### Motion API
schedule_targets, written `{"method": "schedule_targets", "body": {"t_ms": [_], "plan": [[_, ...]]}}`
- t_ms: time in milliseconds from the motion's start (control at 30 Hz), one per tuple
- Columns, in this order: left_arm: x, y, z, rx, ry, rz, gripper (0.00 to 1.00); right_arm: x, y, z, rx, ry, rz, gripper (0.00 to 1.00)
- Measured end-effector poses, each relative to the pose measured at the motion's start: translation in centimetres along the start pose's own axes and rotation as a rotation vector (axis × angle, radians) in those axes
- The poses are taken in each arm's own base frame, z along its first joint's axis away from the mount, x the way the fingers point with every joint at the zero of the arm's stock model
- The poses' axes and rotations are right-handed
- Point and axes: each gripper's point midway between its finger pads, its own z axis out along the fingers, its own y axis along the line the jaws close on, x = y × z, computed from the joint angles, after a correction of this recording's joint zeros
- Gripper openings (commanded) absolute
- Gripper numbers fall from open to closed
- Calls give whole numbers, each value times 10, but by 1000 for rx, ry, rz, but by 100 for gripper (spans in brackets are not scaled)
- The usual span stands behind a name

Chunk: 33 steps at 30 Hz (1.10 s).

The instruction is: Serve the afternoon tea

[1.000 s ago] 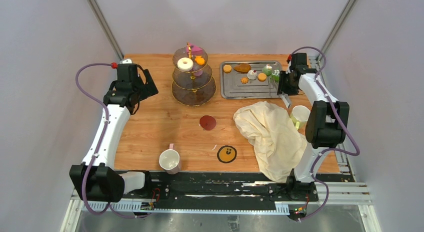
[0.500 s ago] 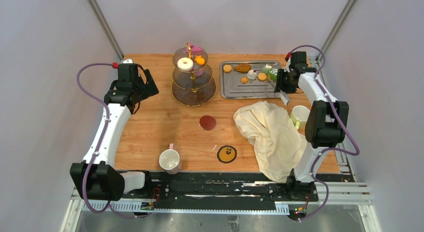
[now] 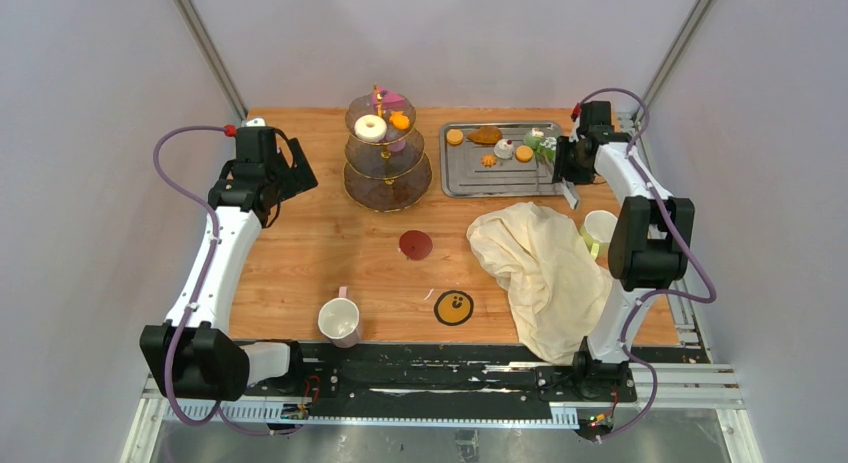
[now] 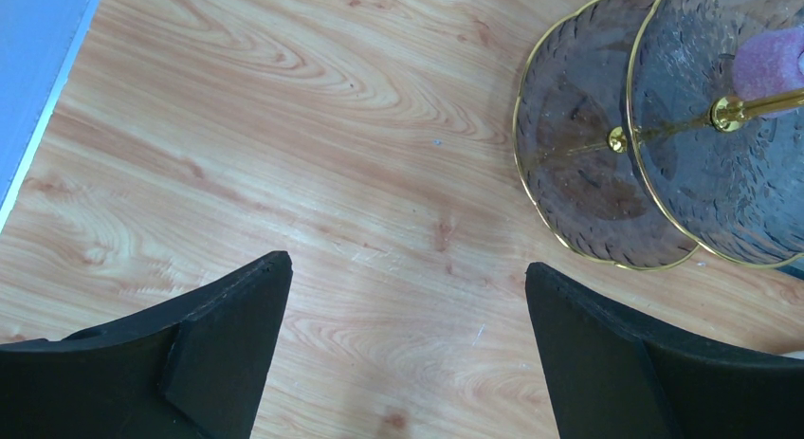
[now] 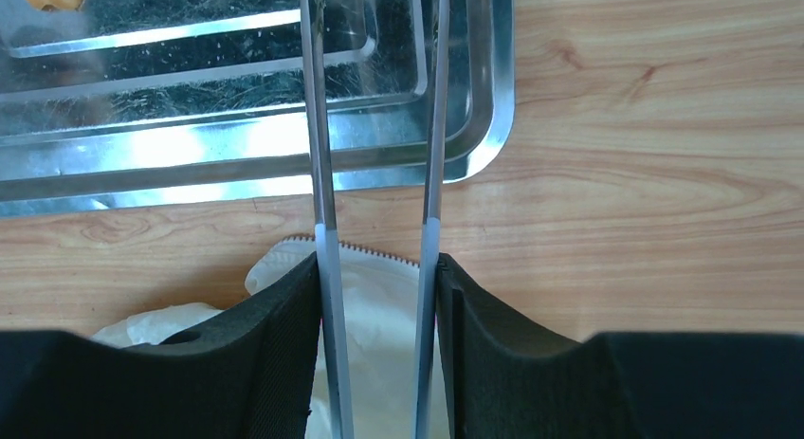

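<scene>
We see our left gripper [image 4: 406, 270] with its jaws wide apart, holding nothing, above bare bench [image 4: 284, 126] just beside the glass stand [image 4: 607, 173]. Our right gripper [image 5: 377, 278] is clamped on metal tongs [image 5: 318, 126], whose arms reach out over the steel tray [image 5: 237, 164]. A white donut [image 3: 370, 127] sits high on the stand, and small cakes [image 3: 520, 146] lie in the tray. One mug [image 3: 339, 320] stands near the bench's front edge, and a second mug [image 3: 601, 227] stands beside the cream cloth [image 3: 540, 258].

Left pincer [image 4: 403, 271] spread wide, right pincer [image 5: 377, 268] seemingly clamping tongs [image 5: 317, 126].
</scene>
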Motion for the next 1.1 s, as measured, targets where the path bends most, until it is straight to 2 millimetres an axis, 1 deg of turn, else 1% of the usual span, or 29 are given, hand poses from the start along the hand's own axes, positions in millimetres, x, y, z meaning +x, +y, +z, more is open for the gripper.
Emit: {"method": "schedule_targets", "body": {"t_ms": [67,133,167,300,367,400,567,700,867,967,1100], "plan": [[0,0,0,0,0,0,98,-4,0,1,1,-5,-5,44],[0,0,0,0,0,0,98,-6,-1,2,2,-9,-11,41],[0,0,0,0,0,0,98,-7,-1,2,3,-11,-15,36],[0,0,0,1,0,0,98,-11,-2,1,6,-18,-33,12],[0,0,0,1,1,0,98,-15,-2,2,5,-24,-39,2],[0,0,0,2,1,0,98,-15,-2,1,5,-25,-42,1],[-1,-1,-1,5,-2,-1,98,-12,0,0,-4,-21,-42,1],[-1,-2,-3,16,-5,-2,98,-4,1,-11,-10,-19,-42,1],[-4,-4,-9,29,-18,-5,98,6,5,-39,-23,-43,-45,1],[-6,-4,-13,36,-30,-8,98,12,9,-62,-30,-71,-55,0],[-10,-4,-19,45,-48,-12,98,20,26,-93,-56,-107,-95,1]]}}
